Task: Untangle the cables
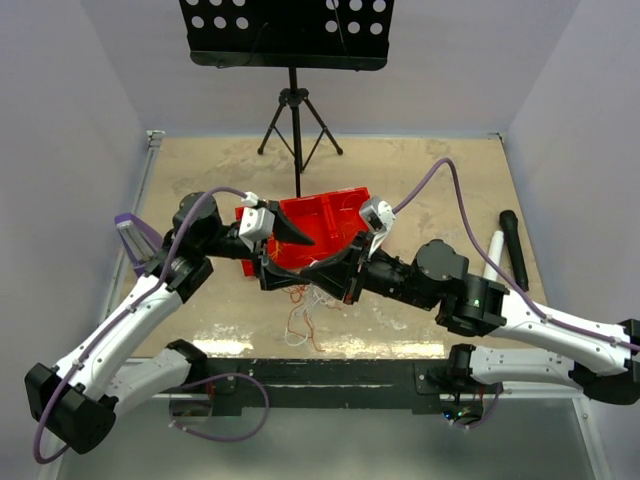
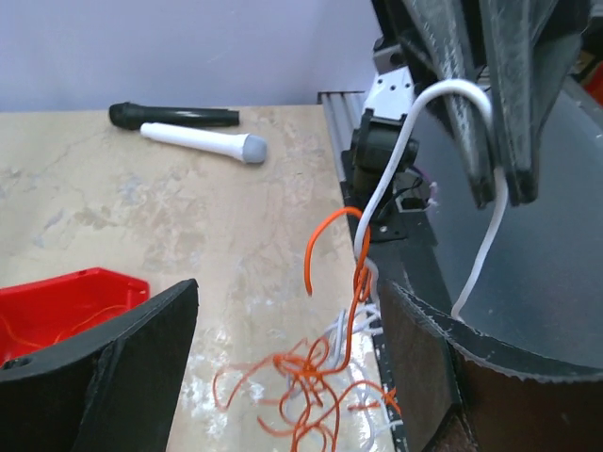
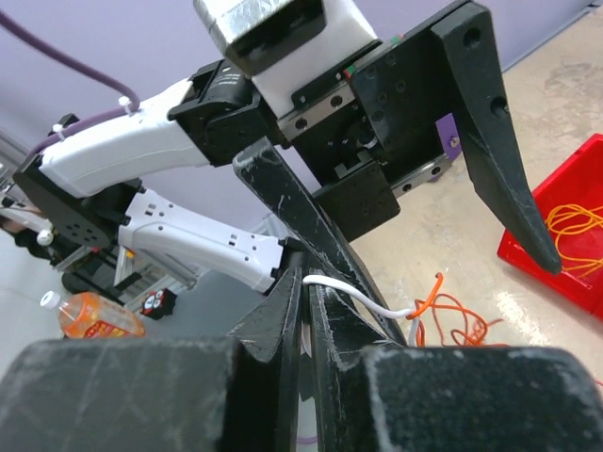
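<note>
The cables [image 1: 305,318] are a loose clump of orange and white strands hanging above the table, just in front of the red bin [image 1: 335,212]. In the left wrist view the clump [image 2: 316,381] lies below and between the wide-open jaws of my left gripper [image 2: 283,367], which is empty. My right gripper [image 3: 318,287] is shut on a white cable [image 3: 372,303] and holds it up. That cable [image 2: 400,160] rises from the clump with an orange strand [image 2: 325,235] looped on it. In the top view the left gripper [image 1: 288,257] and right gripper [image 1: 325,280] meet above the clump.
The red bin [image 3: 565,235] holds a few orange strands. A black microphone [image 1: 512,245] and a white one [image 1: 492,255] lie at the right. A music stand [image 1: 290,40] on a tripod stands at the back. A purple item [image 1: 130,232] sits at the left edge.
</note>
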`<state>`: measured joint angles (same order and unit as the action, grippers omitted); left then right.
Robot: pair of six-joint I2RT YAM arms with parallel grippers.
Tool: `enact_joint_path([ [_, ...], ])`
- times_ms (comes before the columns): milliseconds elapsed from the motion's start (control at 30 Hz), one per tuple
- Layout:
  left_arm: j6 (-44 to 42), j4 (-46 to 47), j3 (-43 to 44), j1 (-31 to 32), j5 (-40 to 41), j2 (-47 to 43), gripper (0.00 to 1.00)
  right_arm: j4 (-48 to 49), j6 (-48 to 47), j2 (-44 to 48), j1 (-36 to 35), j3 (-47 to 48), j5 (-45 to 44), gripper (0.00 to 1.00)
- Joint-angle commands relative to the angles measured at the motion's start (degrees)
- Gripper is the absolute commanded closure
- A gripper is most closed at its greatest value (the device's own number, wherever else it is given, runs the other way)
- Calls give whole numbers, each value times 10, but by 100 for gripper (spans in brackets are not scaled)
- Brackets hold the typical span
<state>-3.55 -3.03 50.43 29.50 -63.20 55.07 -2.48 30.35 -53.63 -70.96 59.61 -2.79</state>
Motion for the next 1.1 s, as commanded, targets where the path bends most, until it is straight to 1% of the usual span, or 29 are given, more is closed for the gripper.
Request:
enact_joint_path([
  [0,134,130,-21,1,-71,7,18,63,5,1,1,-7,26,91],
  [100,189,201,-45,7,-82,10,18,82,7,-14,1,-4,38,91],
  [167,223,232,-50,14,-94,11,19,92,7,-24,1,-2,45,91],
  [400,261,275,-56,21,-72,3,20,133,12,-60,1,-3,67,91],
  [467,279,289,-56,21,-64,2,22,145,16,-66,1,-6,69,92],
  [533,281,293,-64,21,-52,2,28,152,16,-68,0,0,67,92],
  [600,262,276,-76,21,-37,0,38,149,14,-67,1,18,61,93],
  [700,245,261,-98,21,-20,-5,49,148,7,-67,1,41,59,93],
  [733,244,261,-104,21,-14,-7,51,148,5,-68,1,48,61,93],
  [867,221,244,-119,22,-10,-8,55,150,2,-78,1,70,68,94],
  [933,184,214,-121,21,3,-10,60,153,-4,-78,1,82,67,94],
  [1067,159,197,-139,21,12,-15,67,148,-16,-74,1,120,60,94],
])
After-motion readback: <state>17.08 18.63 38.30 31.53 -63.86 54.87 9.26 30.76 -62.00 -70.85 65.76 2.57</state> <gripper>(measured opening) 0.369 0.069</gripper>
